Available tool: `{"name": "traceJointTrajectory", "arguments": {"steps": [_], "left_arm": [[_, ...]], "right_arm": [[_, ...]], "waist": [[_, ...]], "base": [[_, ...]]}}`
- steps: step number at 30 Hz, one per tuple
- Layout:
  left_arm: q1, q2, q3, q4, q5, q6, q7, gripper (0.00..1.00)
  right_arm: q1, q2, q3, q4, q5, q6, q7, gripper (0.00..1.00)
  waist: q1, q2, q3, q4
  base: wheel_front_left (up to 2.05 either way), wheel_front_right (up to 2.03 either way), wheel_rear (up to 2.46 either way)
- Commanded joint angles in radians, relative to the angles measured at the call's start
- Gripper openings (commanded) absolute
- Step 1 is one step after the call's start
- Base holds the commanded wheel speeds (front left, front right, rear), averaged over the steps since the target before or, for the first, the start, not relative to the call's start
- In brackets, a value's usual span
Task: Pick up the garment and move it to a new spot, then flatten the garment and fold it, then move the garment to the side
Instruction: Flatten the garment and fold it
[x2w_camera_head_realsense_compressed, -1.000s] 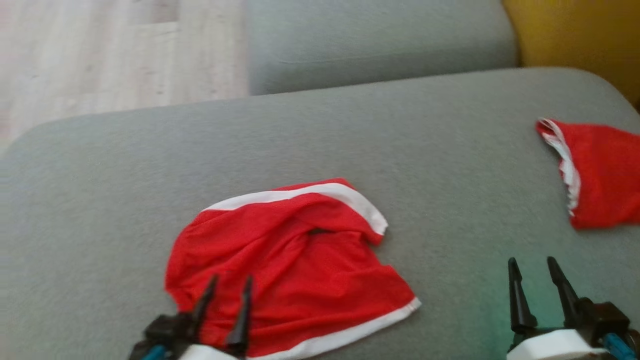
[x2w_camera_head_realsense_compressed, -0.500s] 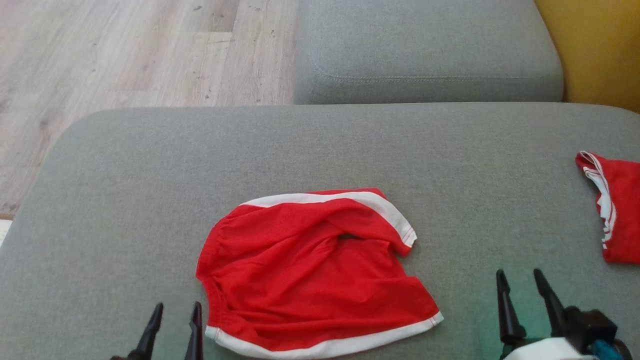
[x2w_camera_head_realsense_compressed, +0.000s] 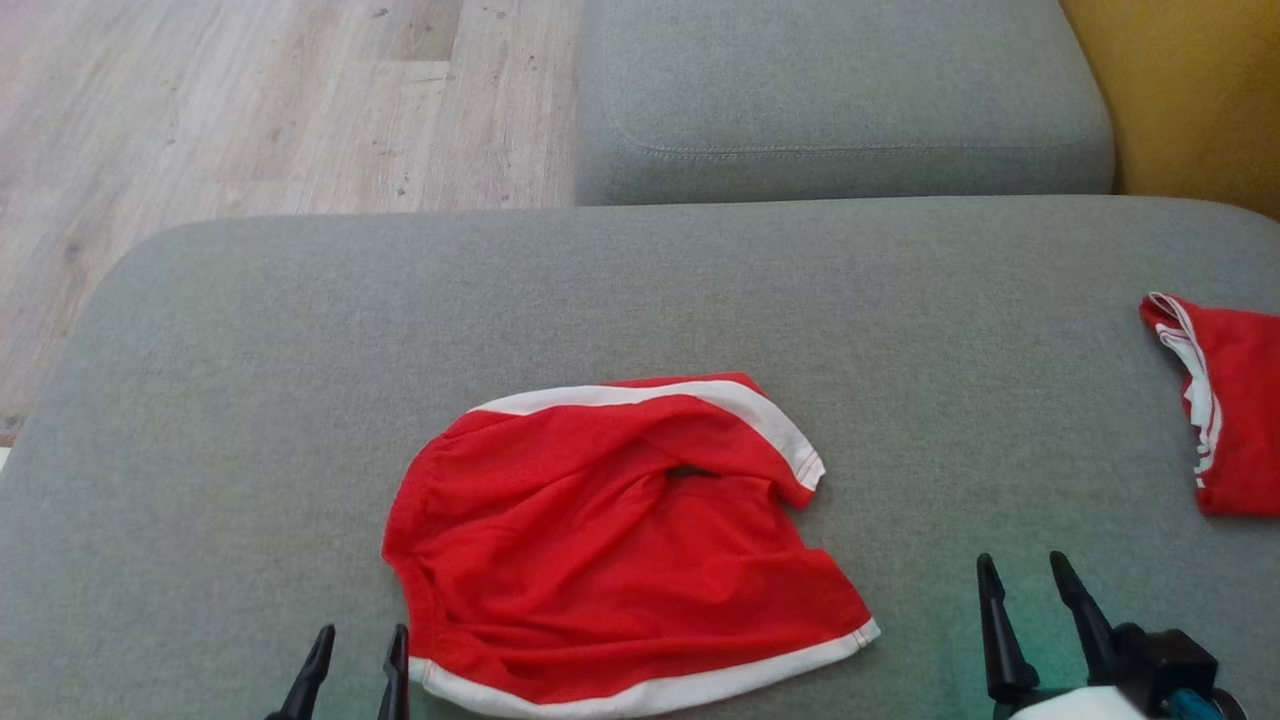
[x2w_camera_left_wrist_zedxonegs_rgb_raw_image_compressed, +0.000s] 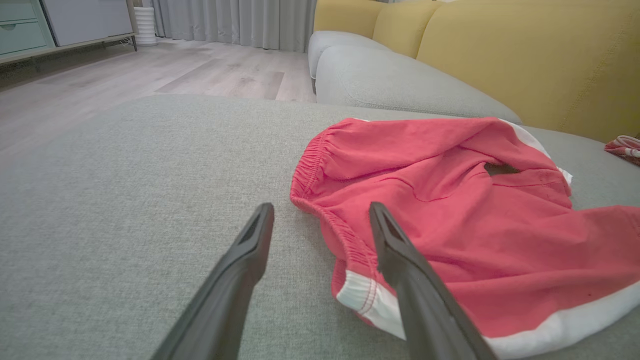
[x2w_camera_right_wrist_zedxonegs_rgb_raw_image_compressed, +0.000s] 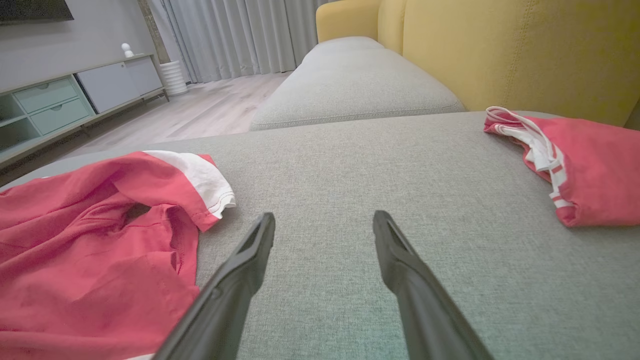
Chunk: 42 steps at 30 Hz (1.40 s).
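Red garment (x2w_camera_head_realsense_compressed: 620, 545) crumpled on cushion (x2w_camera_head_realsense_compressed: 250, 400)

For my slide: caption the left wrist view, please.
Open left gripper at edge of crumpled red shorts on grey sofa.

Readable text: none | red garment (x2w_camera_head_realsense_compressed: 620, 560), centre of frame: plain cloth, white trim, no lettering to make out | second red garment (x2w_camera_head_realsense_compressed: 1240, 400), right edge: white stripes, no legible mark | numbers, signs: none

Left pincer (x2w_camera_head_realsense_compressed: 362, 638) and second red garment (x2w_camera_head_realsense_compressed: 1238, 400), edge-cut
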Motion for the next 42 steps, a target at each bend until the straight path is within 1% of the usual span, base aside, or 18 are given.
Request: {"name": "traceJointTrajectory", "arguments": {"steps": [1,4,7,12,15,21,30,42], "left_arm": [[-0.044,-0.003,0.045,-0.018,0.010,-0.007,-0.010,1.00],[-0.035,-0.001,0.038,-0.005,0.006,-0.028,-0.010,1.00],[-0.027,0.021,0.024,0.001,-0.008,-0.045,0.014,1.00],[-0.021,0.070,-0.010,-0.021,-0.044,-0.064,0.116,1.00],[-0.024,0.092,-0.035,-0.035,-0.070,-0.070,0.165,1.00],[-0.037,0.124,-0.088,-0.060,-0.124,-0.075,0.225,1.00],[-0.061,0.159,-0.143,-0.069,-0.180,-0.076,0.244,1.00],[-0.137,0.210,-0.204,-0.027,-0.222,-0.077,0.243,1.00]], "right_arm": [[-0.044,-0.009,0.030,-0.029,0.000,-0.001,-0.011,1.00],[-0.047,-0.009,0.047,-0.042,0.000,-0.001,-0.011,1.00],[-0.051,-0.009,0.089,-0.041,0.023,-0.001,-0.007,1.00],[-0.071,-0.009,0.179,-0.020,0.049,-0.001,0.119,1.00],[-0.086,-0.009,0.234,0.010,0.030,-0.001,0.193,1.00],[-0.111,-0.017,0.289,0.074,0.007,-0.001,0.275,1.00],[-0.139,-0.018,0.304,0.121,-0.011,-0.001,0.287,1.00],[-0.173,-0.015,0.336,0.160,0.000,-0.001,0.283,1.00]], "waist": [[0.0000,0.0000,0.000,0.000],[0.0000,0.0000,-0.001,-0.003],[0.0000,0.0000,0.001,-0.005],[0.0000,0.0000,0.011,-0.002],[0.0000,0.0000,0.020,0.001],[0.0000,0.0000,0.034,0.010],[0.0000,0.0000,0.047,0.008],[0.0000,0.0000,0.069,-0.012]], "base": [[0.00,0.00,0.00],[0.00,0.00,0.00],[0.00,0.00,0.00],[0.00,0.00,0.00],[0.00,0.00,0.00],[0.00,0.00,0.00],[0.00,0.00,0.00],[0.00,0.00,0.00]]}}
